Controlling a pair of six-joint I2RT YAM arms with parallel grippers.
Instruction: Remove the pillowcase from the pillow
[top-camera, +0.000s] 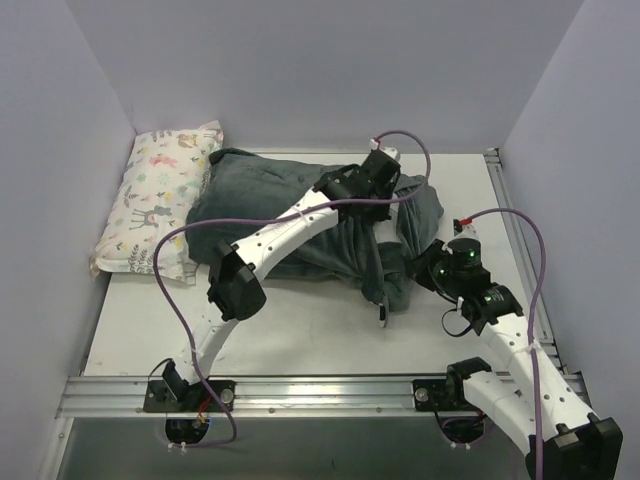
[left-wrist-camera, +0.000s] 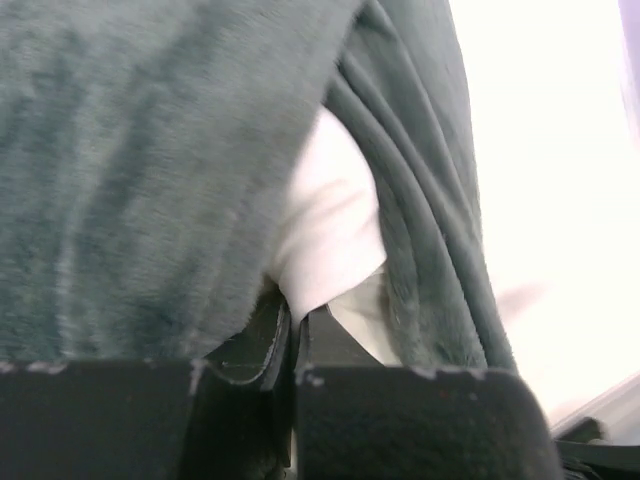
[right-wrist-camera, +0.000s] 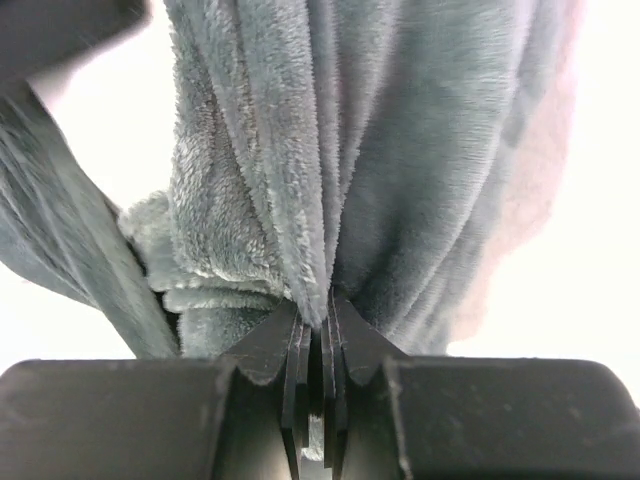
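The dark grey-teal plush pillowcase (top-camera: 270, 195) lies bunched across the middle of the table. In the top view it covers the pillow. In the left wrist view a white piece of the pillow (left-wrist-camera: 330, 220) pokes out between plush folds (left-wrist-camera: 150, 170). My left gripper (left-wrist-camera: 297, 312) is shut on that white corner; from above it sits at the case's far right end (top-camera: 388, 185). My right gripper (right-wrist-camera: 325, 318) is shut on a gathered fold of the pillowcase (right-wrist-camera: 400, 150), at the case's near right edge (top-camera: 422, 268).
A small white pillow with pastel animal print (top-camera: 160, 195) leans in the back left corner, touching the pillowcase. Grey walls close in the left, back and right. A metal rail (top-camera: 320, 385) runs along the near edge, another along the right side (top-camera: 505, 200).
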